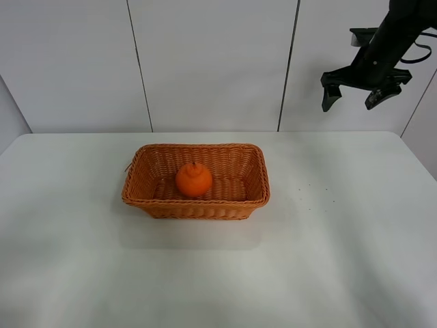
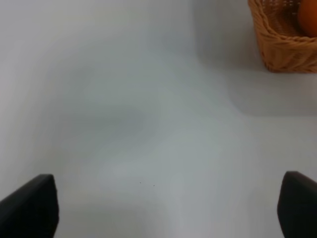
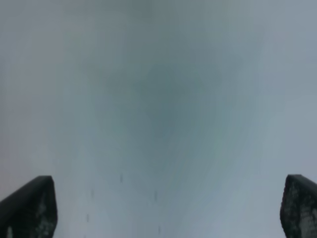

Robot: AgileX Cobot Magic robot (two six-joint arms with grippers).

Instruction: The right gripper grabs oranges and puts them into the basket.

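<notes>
The orange [image 1: 194, 180] lies inside the woven wicker basket [image 1: 143, 195] in the middle of the white table. My right gripper [image 1: 353, 100] hangs high at the upper right, well above and to the right of the basket, open and empty. In the right wrist view its fingertips [image 3: 29, 206] stand wide apart over bare table. My left gripper [image 2: 163, 208] is out of the exterior view; its wrist view shows wide-apart fingertips [image 2: 32, 208], empty, with a basket corner [image 2: 280, 47] and part of the orange [image 2: 308, 17] at the edge.
The white table [image 1: 341, 260] ends at a white panelled wall [image 1: 212, 61] behind the basket. A few small dark specks [image 1: 311, 188] mark the table right of the basket.
</notes>
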